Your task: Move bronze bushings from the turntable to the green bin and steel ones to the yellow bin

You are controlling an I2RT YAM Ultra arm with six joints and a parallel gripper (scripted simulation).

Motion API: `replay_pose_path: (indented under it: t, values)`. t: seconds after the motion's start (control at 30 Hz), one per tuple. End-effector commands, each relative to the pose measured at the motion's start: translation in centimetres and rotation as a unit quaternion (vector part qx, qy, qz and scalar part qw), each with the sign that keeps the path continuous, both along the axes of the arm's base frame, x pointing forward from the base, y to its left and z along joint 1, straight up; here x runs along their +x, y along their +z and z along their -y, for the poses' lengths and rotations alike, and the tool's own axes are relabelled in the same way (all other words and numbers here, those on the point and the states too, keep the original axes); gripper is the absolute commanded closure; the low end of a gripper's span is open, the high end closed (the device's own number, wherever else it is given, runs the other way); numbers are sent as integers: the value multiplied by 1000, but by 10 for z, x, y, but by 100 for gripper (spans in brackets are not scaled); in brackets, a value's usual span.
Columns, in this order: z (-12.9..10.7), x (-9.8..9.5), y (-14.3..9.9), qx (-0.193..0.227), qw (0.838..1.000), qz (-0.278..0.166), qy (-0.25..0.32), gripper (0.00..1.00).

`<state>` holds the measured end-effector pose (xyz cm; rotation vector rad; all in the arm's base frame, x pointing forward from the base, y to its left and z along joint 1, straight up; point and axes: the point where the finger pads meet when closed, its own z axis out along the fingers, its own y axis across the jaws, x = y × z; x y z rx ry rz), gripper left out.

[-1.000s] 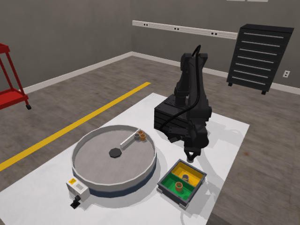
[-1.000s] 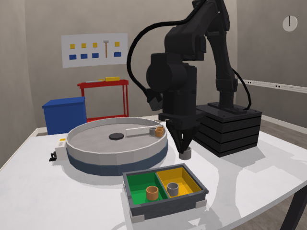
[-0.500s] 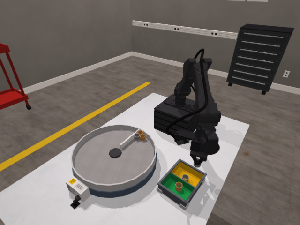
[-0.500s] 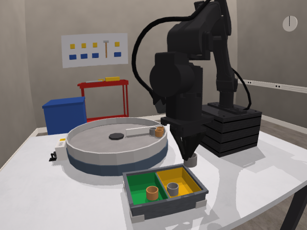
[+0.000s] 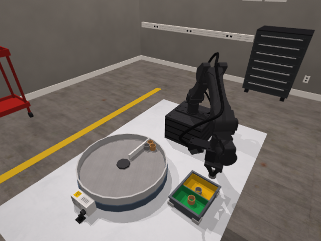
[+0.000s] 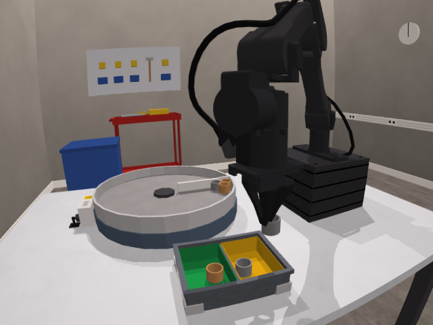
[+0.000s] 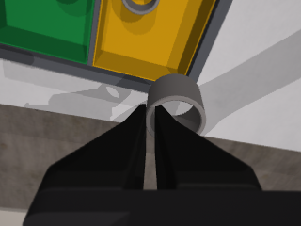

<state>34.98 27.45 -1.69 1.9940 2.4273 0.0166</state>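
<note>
My gripper (image 6: 268,221) is shut on the wall of a grey steel bushing (image 6: 271,225) and holds it in the air just beyond the far edge of the yellow bin (image 6: 254,256). The wrist view shows the held steel bushing (image 7: 176,99) at my fingertips, with the yellow bin (image 7: 150,38) beyond it. One steel bushing (image 6: 243,267) lies in the yellow bin and one bronze bushing (image 6: 214,272) lies in the green bin (image 6: 201,265). On the turntable (image 5: 121,168), two bronze bushings (image 5: 152,146) and one steel bushing (image 5: 146,146) sit by the white bar (image 5: 138,150) near the far rim.
The arm's black base block (image 6: 327,180) stands behind the bins. A small white control box (image 5: 83,202) sits at the turntable's near left. A red cart (image 6: 147,138) and a blue crate (image 6: 91,160) stand off the table.
</note>
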Motion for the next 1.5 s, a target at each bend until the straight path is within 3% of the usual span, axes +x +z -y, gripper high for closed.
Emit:
replay_pose_path:
  t: [0.0,1.13,1.23,1.47]
  values:
    - [-1,7,9,-2,1000,10,-5,100]
    - [0,7,4,-5,1000,5,-5,100]
    - [-2,10,15,3,1000,15,-5,100]
    - [-2,10,15,3,1000,15,-5,100]
